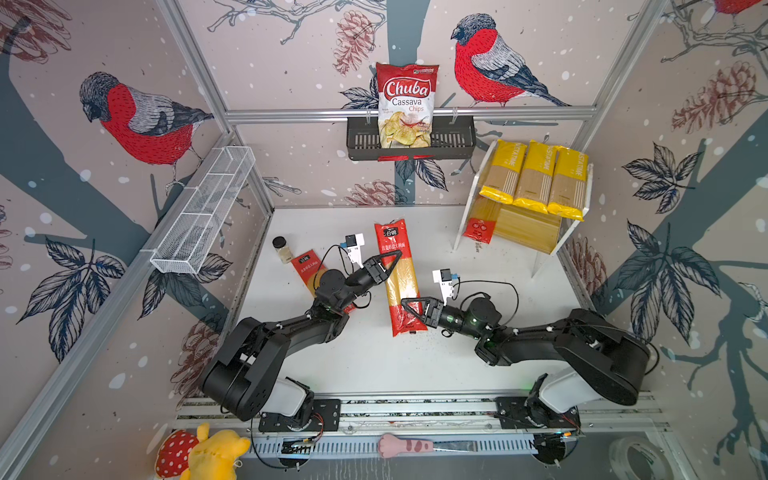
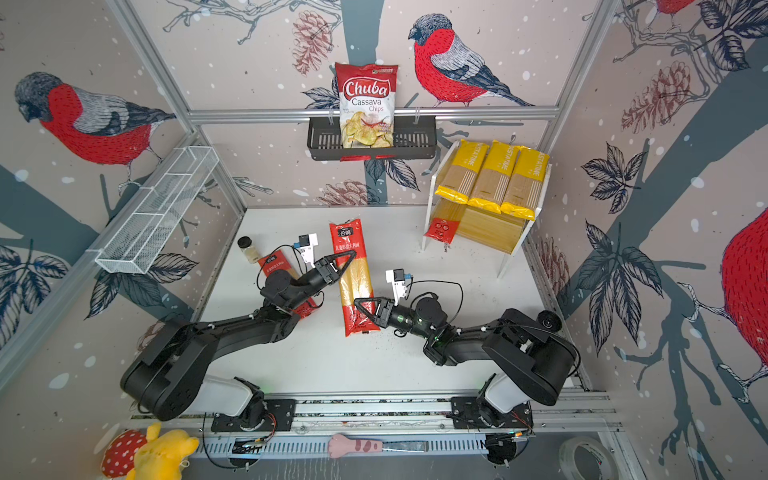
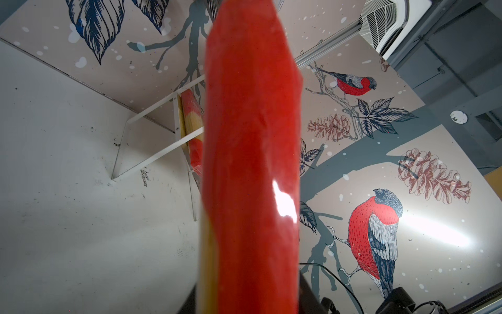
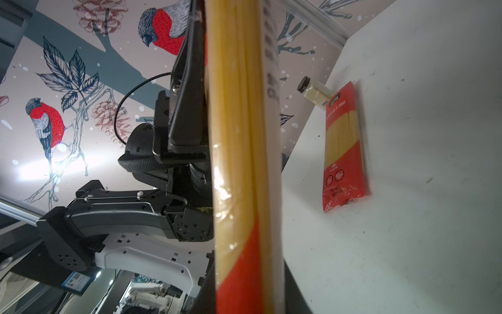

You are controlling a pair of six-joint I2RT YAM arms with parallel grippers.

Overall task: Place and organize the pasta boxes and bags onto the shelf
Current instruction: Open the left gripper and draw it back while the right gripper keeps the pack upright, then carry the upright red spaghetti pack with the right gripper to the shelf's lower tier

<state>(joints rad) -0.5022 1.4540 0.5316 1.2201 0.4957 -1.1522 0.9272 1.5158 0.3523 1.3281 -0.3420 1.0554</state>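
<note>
Spaghetti packet: red ends, clear window

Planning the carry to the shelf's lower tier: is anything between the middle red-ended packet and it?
Nothing visible does: only bare table separates the red-ended packet from the shelf. Its lower board holds another packet at one end; the rest shows free.

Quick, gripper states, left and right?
Left gripper: jaws around the red-ended spaghetti packet; grip cannot be told.
Right gripper: closed on the same packet.
</note>
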